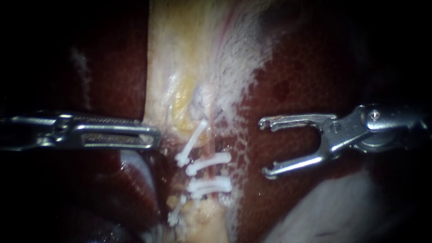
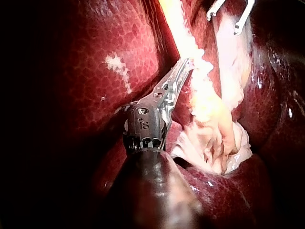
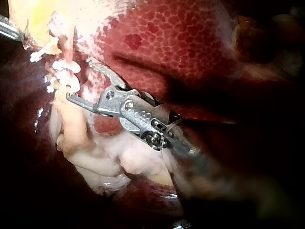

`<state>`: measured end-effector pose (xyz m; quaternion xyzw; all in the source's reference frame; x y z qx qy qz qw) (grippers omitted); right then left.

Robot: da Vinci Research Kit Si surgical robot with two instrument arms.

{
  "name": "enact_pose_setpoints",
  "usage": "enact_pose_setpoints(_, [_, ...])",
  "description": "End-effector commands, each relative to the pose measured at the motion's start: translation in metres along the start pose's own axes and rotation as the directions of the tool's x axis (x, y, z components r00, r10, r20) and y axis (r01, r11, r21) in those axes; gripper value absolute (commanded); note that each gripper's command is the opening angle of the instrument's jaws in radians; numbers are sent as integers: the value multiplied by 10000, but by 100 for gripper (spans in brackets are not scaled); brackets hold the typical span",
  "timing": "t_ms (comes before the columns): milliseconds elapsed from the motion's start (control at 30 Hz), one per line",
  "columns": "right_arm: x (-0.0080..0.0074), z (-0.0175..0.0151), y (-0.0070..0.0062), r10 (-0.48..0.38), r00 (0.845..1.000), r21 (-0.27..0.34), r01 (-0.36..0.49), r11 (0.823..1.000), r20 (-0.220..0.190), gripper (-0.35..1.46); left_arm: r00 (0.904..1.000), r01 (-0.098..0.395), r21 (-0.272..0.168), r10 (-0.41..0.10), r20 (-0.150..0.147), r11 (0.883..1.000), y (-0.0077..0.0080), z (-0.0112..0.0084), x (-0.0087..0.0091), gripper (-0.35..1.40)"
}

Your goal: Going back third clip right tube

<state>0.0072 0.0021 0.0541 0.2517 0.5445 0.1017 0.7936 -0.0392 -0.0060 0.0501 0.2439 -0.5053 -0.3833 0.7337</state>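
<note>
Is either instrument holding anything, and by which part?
The right instrument is open, holding nothing, clear of the clips. The left instrument meets the pale tissue at its edge; whether it grips cannot be told.

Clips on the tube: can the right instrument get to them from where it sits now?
Probably yes. The right instrument is open and empty, facing the clips, with only bare liver between them. The left instrument sits on their far side, out of the path.
</note>
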Motion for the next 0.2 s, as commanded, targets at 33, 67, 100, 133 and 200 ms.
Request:
enact_pose_setpoints(33, [1, 0, -1, 1, 10000, 0, -1, 10000, -2, 60, 10000, 6, -2, -6, 2, 10000, 0, 0, 0, -35])
enact_pose_setpoints(67, [1, 0, -1, 0, 10000, 1, 0, 10000, -2, 60, 10000, 6, -2, -6, 2, 10000, 0, 0, 0, -35])
enact_pose_setpoints(100, [1, 0, -1, 1, 10000, 0, -1, 10000, -2, 60, 10000, 6, -2, -6, 2, 10000, 0, 0, 0, -35])
enact_pose_setpoints(133, [1, 0, -1, 0, 10000, 1, 0, 10000, -2, 60, 10000, 6, -2, -6, 2, 10000, 0, 0, 0, -35])
enact_pose_setpoints(200, [1, 0, -1, 0, 10000, 0, 0, 10000, -2, 60, 10000, 6, -1, -6, 2, 10000, 0, 0, 0, -35])
